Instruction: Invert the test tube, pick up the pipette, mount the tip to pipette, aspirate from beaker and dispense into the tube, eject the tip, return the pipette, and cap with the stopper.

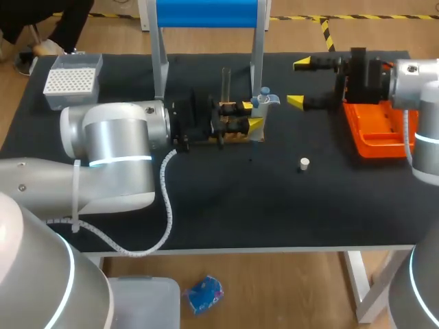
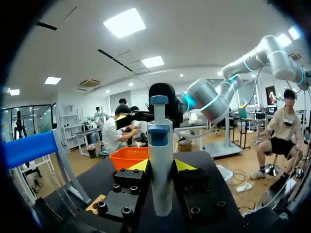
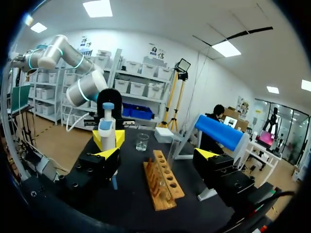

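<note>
Head view: pinches pipette (image 1: 263, 103) upright in left gripper (image 1: 252, 115) mid-table, right gripper (image 1: 299, 82) spread by orange tray (image 1: 370, 147); left wrist: smooth barrel, so poss. slip/tilt when pressed into tip box (image 1: 72, 82); right wrist: could clip rack (image 3: 163, 187) close by, swinging off.

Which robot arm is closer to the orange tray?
Right. The right end effector hangs just beside the orange tray; the left end effector is farther off, holding the pipette.

The front half of the table (image 1: 226, 205) lies open to me, with only the small white stopper (image 1: 304, 163) standing on it. Farther back, the wooden rack (image 3: 164, 189), the stand's two posts (image 1: 159, 68) and the orange tray (image 1: 374, 133) crowd the way.
</note>
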Robot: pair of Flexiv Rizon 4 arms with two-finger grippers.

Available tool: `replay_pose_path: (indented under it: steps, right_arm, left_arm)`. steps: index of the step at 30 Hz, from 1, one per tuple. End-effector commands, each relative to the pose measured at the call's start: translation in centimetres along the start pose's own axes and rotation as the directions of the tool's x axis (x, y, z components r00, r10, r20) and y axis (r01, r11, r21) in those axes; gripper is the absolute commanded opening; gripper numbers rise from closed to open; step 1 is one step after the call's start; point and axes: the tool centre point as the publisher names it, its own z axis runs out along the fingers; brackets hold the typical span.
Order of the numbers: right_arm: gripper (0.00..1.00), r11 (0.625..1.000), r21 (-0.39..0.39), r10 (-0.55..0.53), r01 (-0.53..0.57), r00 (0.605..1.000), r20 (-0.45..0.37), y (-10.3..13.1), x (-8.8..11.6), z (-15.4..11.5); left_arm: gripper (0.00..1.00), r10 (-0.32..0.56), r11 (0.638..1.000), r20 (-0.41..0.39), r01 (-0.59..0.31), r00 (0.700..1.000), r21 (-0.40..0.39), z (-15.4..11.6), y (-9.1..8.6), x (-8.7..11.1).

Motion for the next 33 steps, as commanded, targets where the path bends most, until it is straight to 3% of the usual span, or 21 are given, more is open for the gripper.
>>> replay_pose_path:
  steps: [1, 16, 21, 33]
  right_arm:
    - [1.00, 1.000, 0.017, -0.002, 0.003, 1.000, -0.004, 0.6, 0.5, -0.6]
    - [1.00, 1.000, 0.017, -0.002, 0.003, 1.000, -0.004, 0.6, 0.5, -0.6]
    - [1.00, 0.999, 0.048, 0.018, -0.019, 1.000, 0.019, -0.6, -2.1, -0.4]
    - [1.00, 0.998, 0.055, 0.029, -0.028, 1.000, -0.012, 1.8, -9.4, 4.3]
  left_arm:
    - [0.00, 0.001, 1.000, 0.009, -0.001, 1.000, -0.001, 0.1, -0.1, 0.2]
    - [0.00, 0.001, 1.000, 0.009, -0.001, 1.000, -0.001, 0.1, -0.1, 0.2]
    - [0.00, 0.001, 1.000, 0.009, -0.001, 1.000, -0.001, 0.1, -0.1, 0.2]
    - [0.00, 0.001, 1.000, 0.009, -0.001, 1.000, -0.001, 0.1, -0.1, 0.2]
